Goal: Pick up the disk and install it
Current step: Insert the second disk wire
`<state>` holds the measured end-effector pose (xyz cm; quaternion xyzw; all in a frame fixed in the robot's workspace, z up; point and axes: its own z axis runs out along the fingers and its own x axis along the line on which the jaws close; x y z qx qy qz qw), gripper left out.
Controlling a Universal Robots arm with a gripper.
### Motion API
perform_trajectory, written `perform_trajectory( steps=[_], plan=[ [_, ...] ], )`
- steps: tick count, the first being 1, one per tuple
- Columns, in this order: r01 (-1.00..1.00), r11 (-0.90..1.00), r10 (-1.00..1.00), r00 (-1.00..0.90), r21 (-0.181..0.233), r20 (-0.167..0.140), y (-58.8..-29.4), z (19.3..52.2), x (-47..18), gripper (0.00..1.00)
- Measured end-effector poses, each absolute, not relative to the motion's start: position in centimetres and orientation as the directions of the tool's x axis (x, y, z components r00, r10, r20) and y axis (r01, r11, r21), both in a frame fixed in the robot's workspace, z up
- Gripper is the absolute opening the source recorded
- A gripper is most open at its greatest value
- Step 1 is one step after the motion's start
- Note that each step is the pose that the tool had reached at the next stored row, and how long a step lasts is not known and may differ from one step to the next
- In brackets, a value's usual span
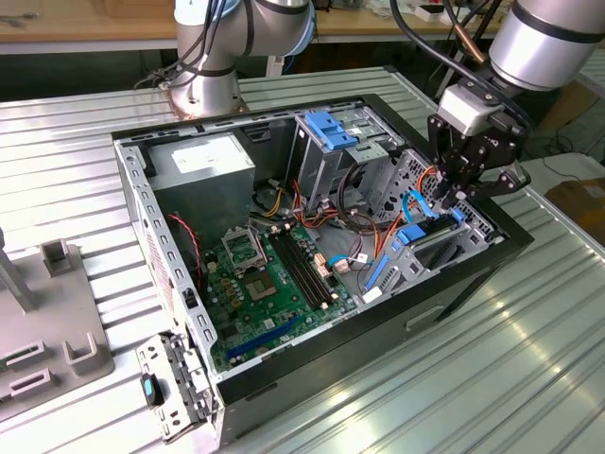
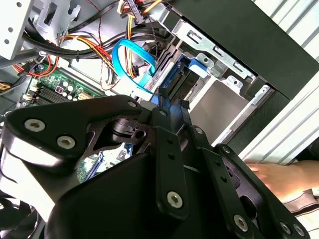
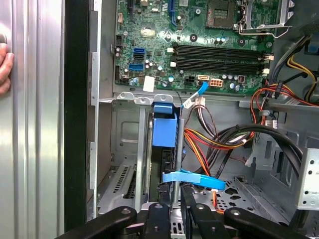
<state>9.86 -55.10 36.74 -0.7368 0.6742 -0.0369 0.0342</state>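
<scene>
Disk (image 1: 416,236) first, asks one: where does it sit?

On edge in the bay (image 1: 444,248) at the exterior view's right of the case (image 1: 142,203), past the board (image 1: 274,274), answers the other. The gripper (image 1: 452,200) stands over it, jaws narrow, apparently just above its near end.

How will it handle?

Probably stiff, fairly heavy and shock-sensitive. Best held by the metal body's flat sides, since the blue rails (image 3: 164,132) are smoother plastic.

What do the wrist views add?

The first wrist view shows the fingers (image 3: 160,199) at the disk's end under a blue cable (image 3: 192,178). Both wrist views show a hand (image 3: 4,64) outside the case.
</scene>
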Motion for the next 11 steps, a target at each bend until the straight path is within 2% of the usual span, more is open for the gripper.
perform_trajectory(
  steps=[11],
  plan=[
    [-0.991,-0.089,-0.996,0.088,-0.1,0.008,-53.8,36.7,10.8,0.24]
  ],
)
